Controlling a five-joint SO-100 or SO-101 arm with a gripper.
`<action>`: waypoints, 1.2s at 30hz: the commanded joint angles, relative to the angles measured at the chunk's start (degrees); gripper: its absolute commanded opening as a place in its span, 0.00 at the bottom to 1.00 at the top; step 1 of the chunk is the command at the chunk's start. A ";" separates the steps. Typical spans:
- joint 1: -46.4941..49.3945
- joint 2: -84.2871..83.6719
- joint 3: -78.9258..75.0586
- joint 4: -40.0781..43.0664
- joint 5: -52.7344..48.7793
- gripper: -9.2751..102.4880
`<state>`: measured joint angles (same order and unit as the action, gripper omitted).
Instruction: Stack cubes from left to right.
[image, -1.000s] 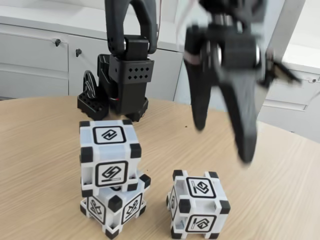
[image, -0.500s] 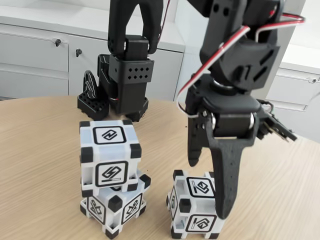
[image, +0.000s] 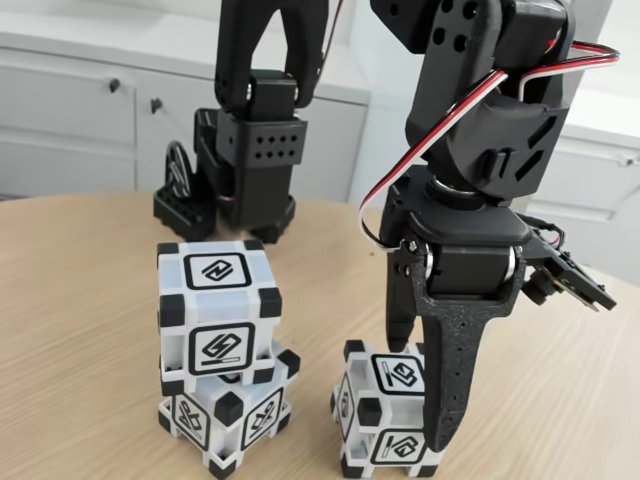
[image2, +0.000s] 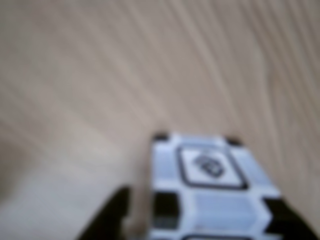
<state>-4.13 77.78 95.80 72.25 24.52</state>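
— Three cubes sit on the wooden table (image: 90, 300) in the fixed view. Where does each one stand?

— Two form a stack at the left: the upper cube (image: 217, 305) rests on the lower cube (image: 230, 412), which is turned at an angle beneath it. The third cube (image: 385, 405) stands alone on the table to the right, near the stack but apart from it.

— And the gripper (image: 420, 395)?

— It points down at the lone cube. One black finger (image: 452, 375) hangs in front of that cube's right side, the other behind it. The jaws are spread, one on either side of the cube; whether they touch it cannot be told.

— What does the wrist view add?

— It is blurred: the same cube (image2: 210, 185) low in the frame, with a dark fingertip (image2: 112, 217) just beside its left edge.
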 joint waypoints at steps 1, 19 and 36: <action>0.62 0.18 -0.88 0.35 0.70 0.34; 3.52 4.31 -1.67 1.32 -0.53 0.34; 5.80 8.79 -0.79 0.35 -3.69 0.34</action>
<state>1.05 83.94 95.80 73.30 21.62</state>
